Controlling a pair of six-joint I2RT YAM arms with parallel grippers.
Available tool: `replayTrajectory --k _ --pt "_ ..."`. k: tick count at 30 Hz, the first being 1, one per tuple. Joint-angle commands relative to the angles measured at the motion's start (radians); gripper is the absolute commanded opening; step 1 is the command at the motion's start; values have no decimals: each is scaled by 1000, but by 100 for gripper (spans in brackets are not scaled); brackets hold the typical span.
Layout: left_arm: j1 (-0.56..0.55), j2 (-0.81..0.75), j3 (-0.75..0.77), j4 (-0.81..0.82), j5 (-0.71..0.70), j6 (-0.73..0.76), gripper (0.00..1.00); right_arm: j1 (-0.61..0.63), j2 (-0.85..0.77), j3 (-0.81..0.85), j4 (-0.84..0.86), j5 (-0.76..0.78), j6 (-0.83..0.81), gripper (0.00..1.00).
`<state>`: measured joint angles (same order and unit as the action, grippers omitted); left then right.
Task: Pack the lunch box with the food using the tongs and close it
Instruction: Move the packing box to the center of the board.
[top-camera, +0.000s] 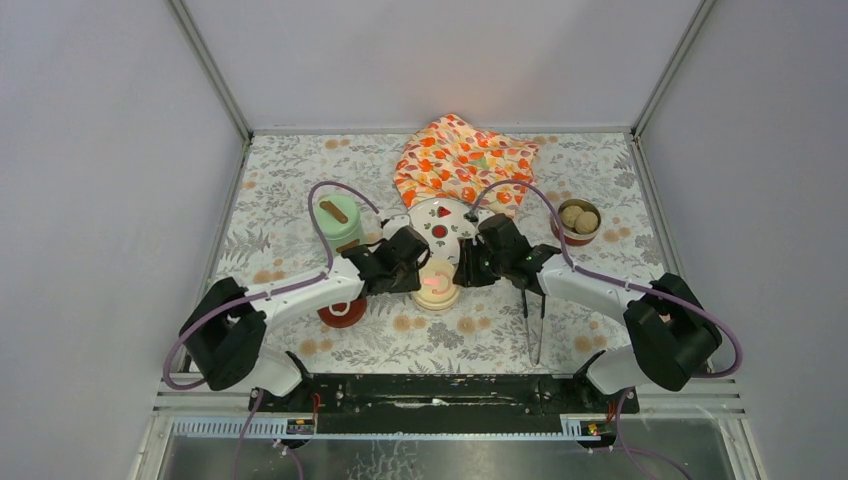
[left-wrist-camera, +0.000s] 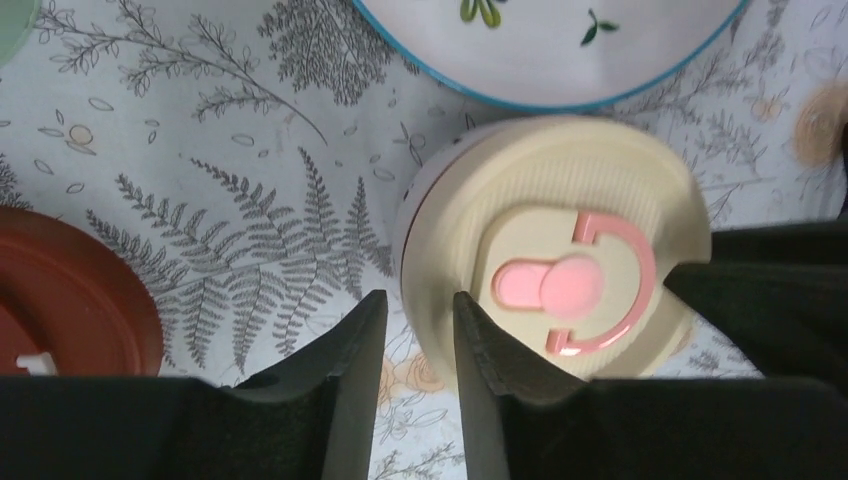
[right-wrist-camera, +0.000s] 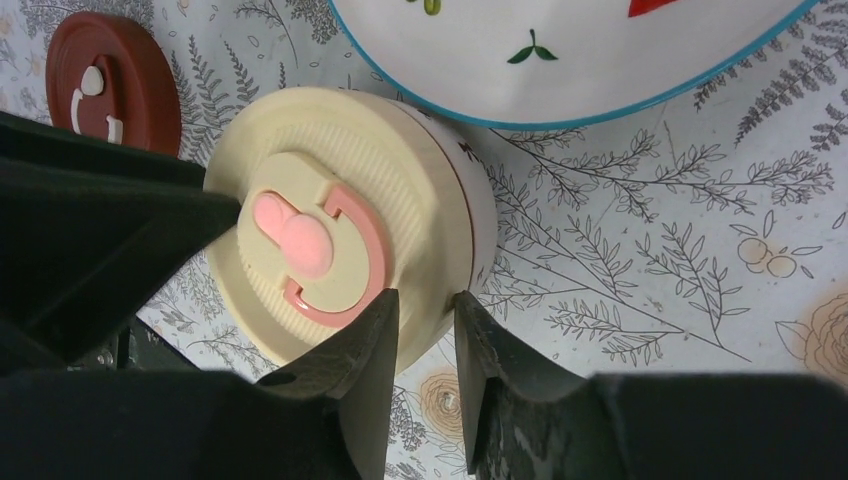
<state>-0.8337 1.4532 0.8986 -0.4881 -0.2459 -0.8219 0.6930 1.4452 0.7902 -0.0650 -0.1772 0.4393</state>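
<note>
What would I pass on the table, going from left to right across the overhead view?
Mint-green pot → cream-lidded pot → tongs → reddish bowl of beige balls. I left out the dark red lid and the white plate, since each lines up with another item.

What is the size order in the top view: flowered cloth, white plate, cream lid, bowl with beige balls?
1. flowered cloth
2. white plate, partly hidden
3. cream lid and bowl with beige balls look alike; not ranked.
</note>
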Motion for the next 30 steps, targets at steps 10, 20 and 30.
replayTrajectory --k 10,20,30 --pt "126 86 62 -59 -157 159 36 171 -44 -86 224 -6 343 33" --pt "146 -31 67 -162 -248 142 58 232 -6 -28 268 62 333 47" --pt "-60 -77 148 -239 -275 76 83 116 -261 -119 27 369 179 66"
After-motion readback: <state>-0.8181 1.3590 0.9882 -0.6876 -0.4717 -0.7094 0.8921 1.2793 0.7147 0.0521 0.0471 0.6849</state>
